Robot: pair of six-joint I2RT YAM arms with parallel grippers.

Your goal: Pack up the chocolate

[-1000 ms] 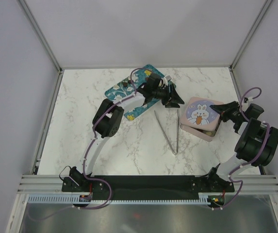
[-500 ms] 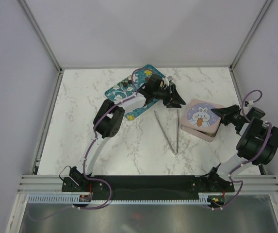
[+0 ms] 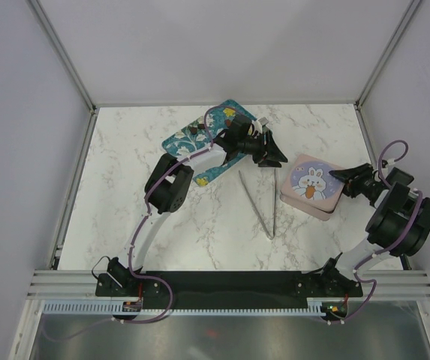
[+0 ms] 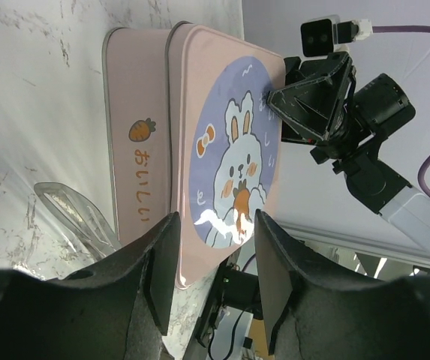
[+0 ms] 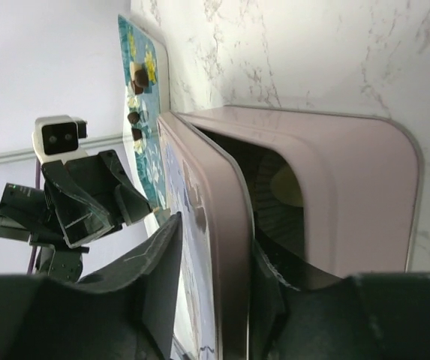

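Your left tool (image 3: 276,159) is half open and empty, near the pink tin (image 3: 312,187); right tool (image 3: 334,178) sits parted around the lid (image 5: 199,247) edge; chocolate (image 3: 191,131) is on the teal tray (image 3: 175,144)

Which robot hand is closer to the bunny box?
Right. The right gripper straddles the lid edge of the bunny box; the left gripper hovers apart, off its other side.

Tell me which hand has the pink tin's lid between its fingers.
The right hand: the bunny lid's edge lies between its fingers. The left hand is by the tongs, apart from the tin.
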